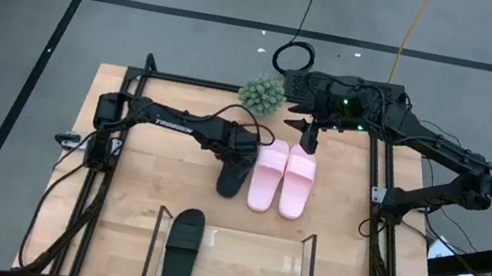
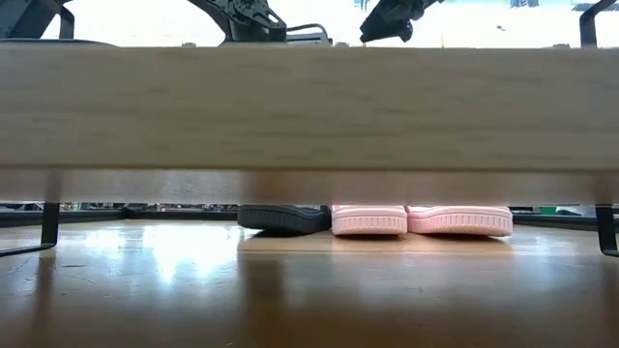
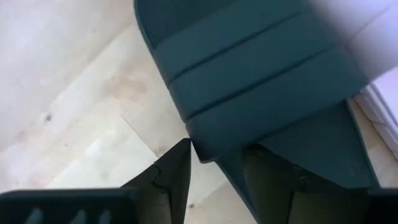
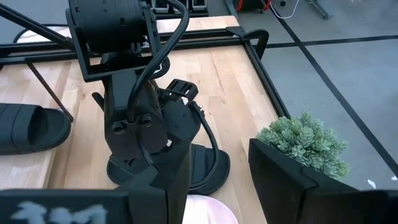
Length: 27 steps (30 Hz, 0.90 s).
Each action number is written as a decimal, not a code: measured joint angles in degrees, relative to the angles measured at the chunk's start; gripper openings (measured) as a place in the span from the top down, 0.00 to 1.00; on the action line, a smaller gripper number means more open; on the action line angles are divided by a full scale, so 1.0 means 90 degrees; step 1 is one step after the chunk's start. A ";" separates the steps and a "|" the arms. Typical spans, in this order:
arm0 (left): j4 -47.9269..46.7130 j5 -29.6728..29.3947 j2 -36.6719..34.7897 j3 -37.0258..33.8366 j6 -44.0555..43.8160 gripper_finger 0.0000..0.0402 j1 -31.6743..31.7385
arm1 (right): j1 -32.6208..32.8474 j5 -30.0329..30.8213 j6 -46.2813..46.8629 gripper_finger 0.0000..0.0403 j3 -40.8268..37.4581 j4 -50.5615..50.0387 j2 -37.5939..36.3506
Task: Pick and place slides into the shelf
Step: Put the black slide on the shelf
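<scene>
A black slide (image 1: 234, 173) lies sole-down on the table beside the pink pair (image 1: 283, 177), as the low view shows (image 2: 280, 217). My left gripper (image 1: 245, 154) is down over its far end, open, one finger on each side of the strap's side edge. My right gripper (image 1: 308, 132) hovers open above the table past the pink pair's far ends, touching nothing. The second black slide (image 1: 183, 249) lies in the left end of the wooden shelf (image 1: 258, 243). My left gripper (image 3: 214, 165) comes from above, pointing down. It has the side edge of the black slide's strap (image 3: 208, 140) between its fingers, one finger (image 3: 177, 171) outside the slide and the other over the footbed. Whether the fingers touch the strap, I cannot tell. The slide lies flat on the table.
A small green plant (image 1: 262, 93) stands at the table's far edge, between the two grippers and close to my right gripper (image 4: 217, 186). Black frame rails (image 1: 373, 196) run along the table's sides. The shelf's room to the right of the black slide holds nothing.
</scene>
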 joint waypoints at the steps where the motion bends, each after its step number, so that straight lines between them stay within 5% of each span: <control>1: 0.0007 -0.0067 0.0000 0.0000 -0.0002 0.65 0.0000 | 0.0000 0.0000 0.0002 0.62 0.0000 0.0000 0.0000; 27: 0.1145 -0.0500 0.0051 -0.0636 -0.0194 0.65 0.0039 | 0.0000 0.0000 0.0002 0.62 0.0000 0.0070 0.0000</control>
